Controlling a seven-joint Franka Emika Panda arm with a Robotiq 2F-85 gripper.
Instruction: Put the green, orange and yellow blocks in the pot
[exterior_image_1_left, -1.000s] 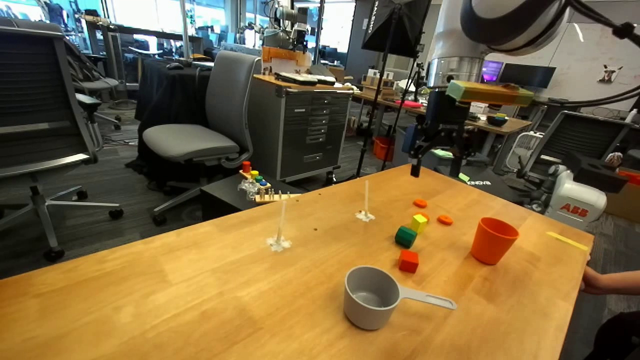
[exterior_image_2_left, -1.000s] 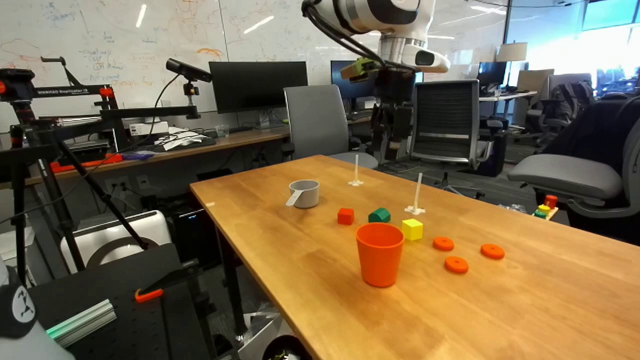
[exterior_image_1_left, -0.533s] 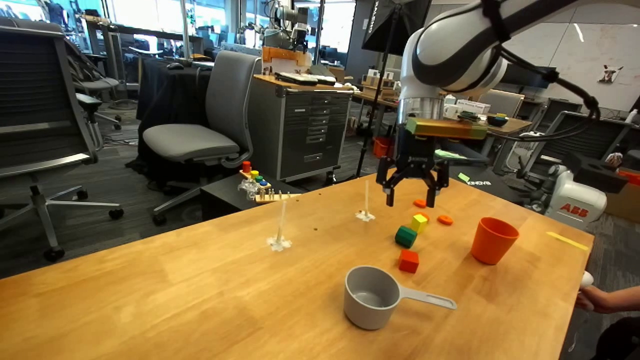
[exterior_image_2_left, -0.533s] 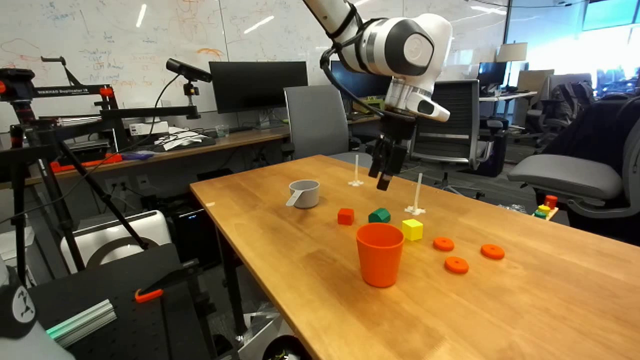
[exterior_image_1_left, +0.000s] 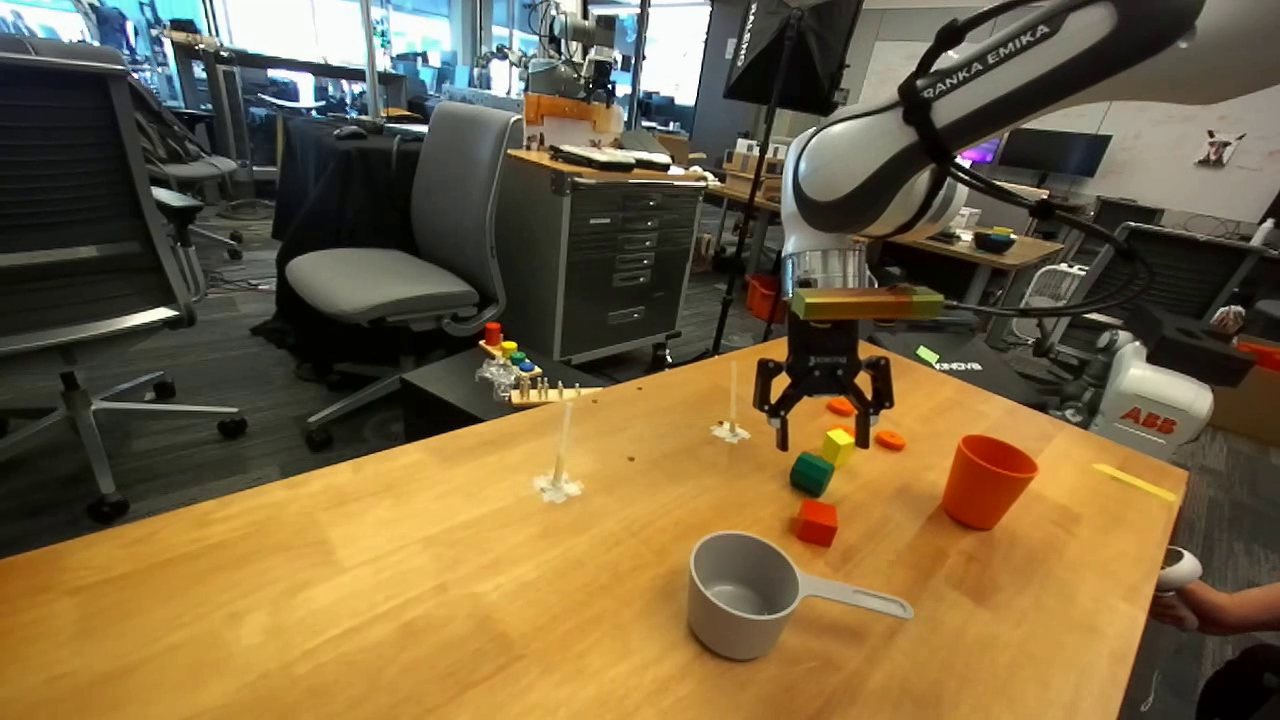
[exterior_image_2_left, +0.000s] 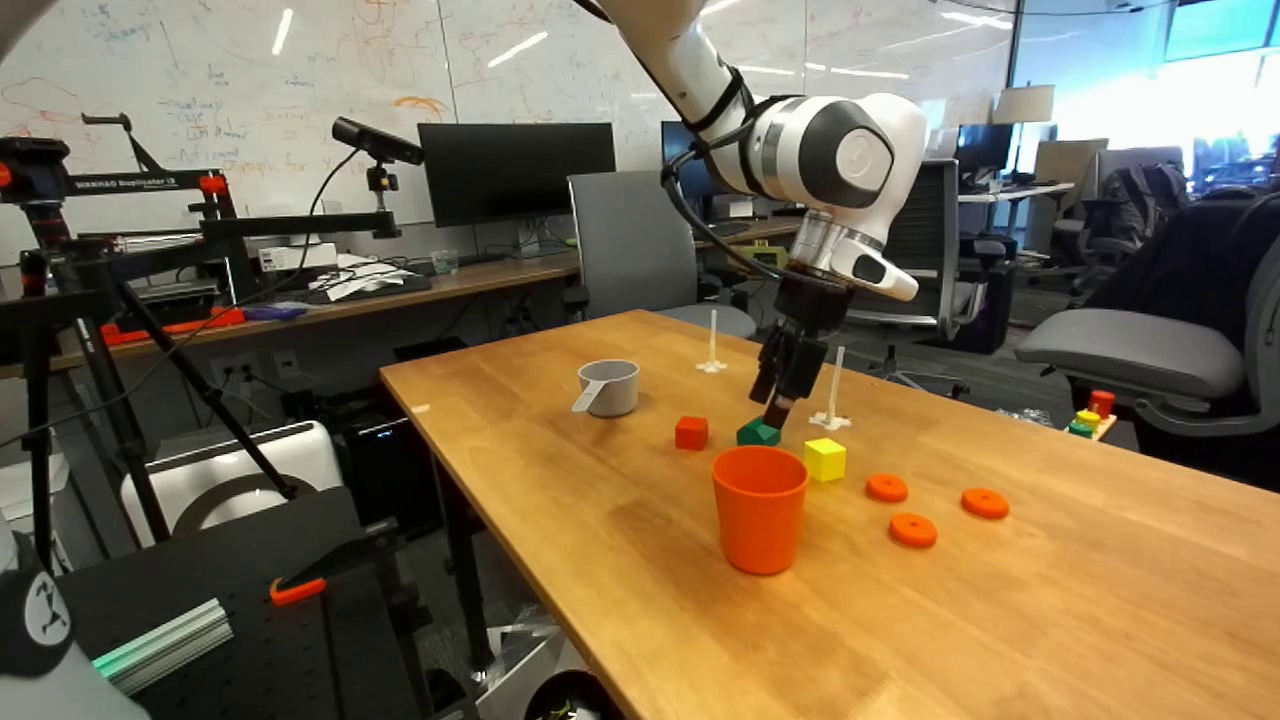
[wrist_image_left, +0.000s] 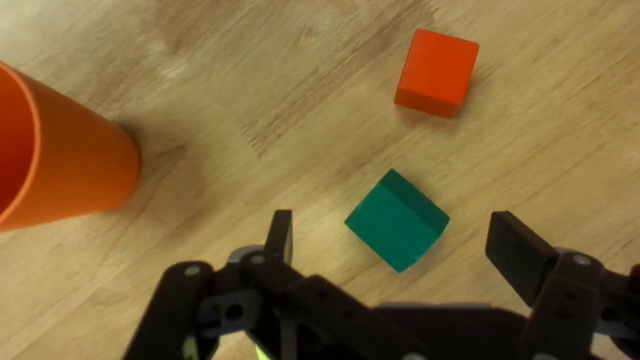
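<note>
Hovering over green block (wrist_image_left: 397, 225): gripper (exterior_image_1_left: 822, 440), jaws standing wide apart. In wrist view, green block is between them, gap on each side. In exterior view, from green block: yellow block (exterior_image_1_left: 838, 447) near, between one and two o'clock; orange block (exterior_image_1_left: 817, 523) at six; grey pot (exterior_image_1_left: 735, 630) at seven; orange cup (exterior_image_1_left: 985, 490) at three. Blocks, pot, cup on wooden table (exterior_image_1_left: 350, 560).
</note>
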